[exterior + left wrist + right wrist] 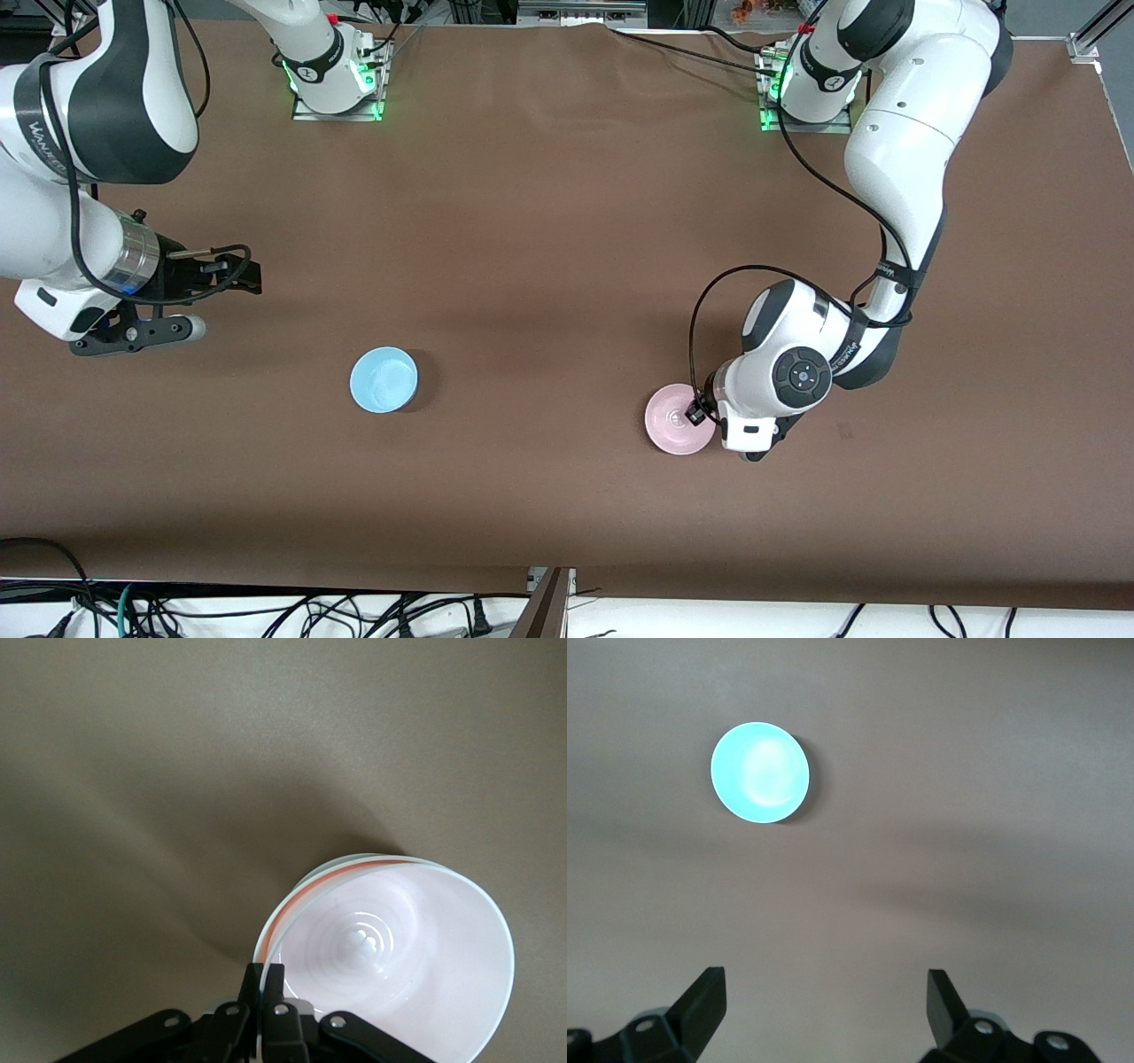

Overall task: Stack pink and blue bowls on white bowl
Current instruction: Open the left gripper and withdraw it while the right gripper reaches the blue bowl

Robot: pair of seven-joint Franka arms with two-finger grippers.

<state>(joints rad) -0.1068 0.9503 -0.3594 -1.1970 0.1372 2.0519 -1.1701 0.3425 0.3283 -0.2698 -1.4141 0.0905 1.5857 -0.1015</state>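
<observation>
**Left gripper pinched the pink bowl's rim while the right arm waited**

The left gripper (264,992) sat low at the pink bowl (678,419), its 2 fingers drawn together on the bowl's rim, 1 inside and 1 outside. That thin-edge pinch suited a shallow bowl with no handle. In the left wrist view, a second pale rim showed just under the pink one, separated by a thin orange-pink line, so the pink bowl appeared to be nested in the white bowl (306,889). From the front, only the pink bowl was visible at that spot, toward the left arm's end of the table and fairly near the front camera.

The right gripper (826,994) hovered with its fingers wide apart and empty, over bare table toward the right arm's end; this arm waited. The blue bowl (383,379) stood alone on the brown table (549,221), upright, well apart from the pink bowl and between the 2 grippers. It was probably placed for the right arm to reach, and had not yet been stacked.
</observation>
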